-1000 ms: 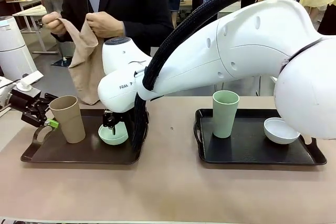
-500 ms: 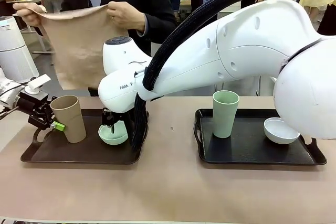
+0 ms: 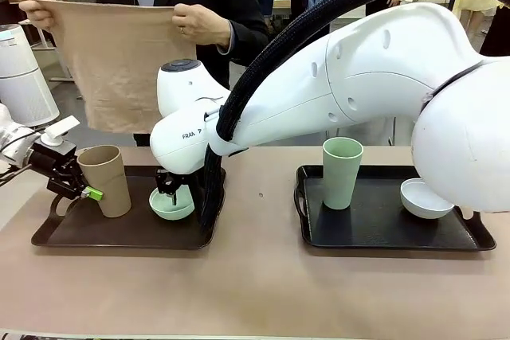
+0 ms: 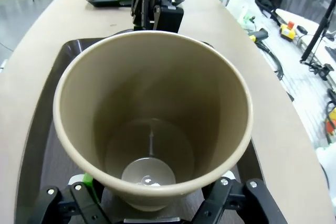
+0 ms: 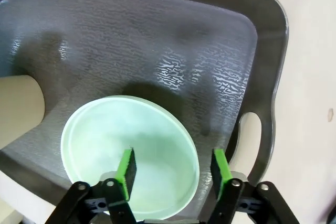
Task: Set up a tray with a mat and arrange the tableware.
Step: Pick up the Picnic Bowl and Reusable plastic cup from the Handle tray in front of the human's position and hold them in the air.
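My left gripper (image 3: pixel 83 189) (image 4: pixel 155 195) is shut on the lower part of the tan cup (image 3: pixel 104 180) (image 4: pixel 152 114), which leans slightly over the left dark tray (image 3: pixel 119 236). My right arm reaches across to that tray. Its gripper (image 3: pixel 171 187) (image 5: pixel 172 165) is open, one green pad inside the mint bowl (image 3: pixel 172 206) (image 5: pixel 131 145) and the other outside its rim. The pale green cup (image 3: pixel 343 171) and the white bowl (image 3: pixel 425 199) stand on the right tray (image 3: pixel 374 233). A person holds a beige mat (image 3: pixel 119 61) spread out behind the table.
The right arm's large white body (image 3: pixel 358 77) and its black cable cover the middle of the front view. A white appliance (image 3: pixel 24 77) stands at the far left. Bare tan table (image 3: pixel 255 292) lies in front of both trays.
The person has unfolded the bunched beige mat and now holds it stretched wide. My left gripper has shifted a little to the right with the tan cup. The right gripper has barely moved.
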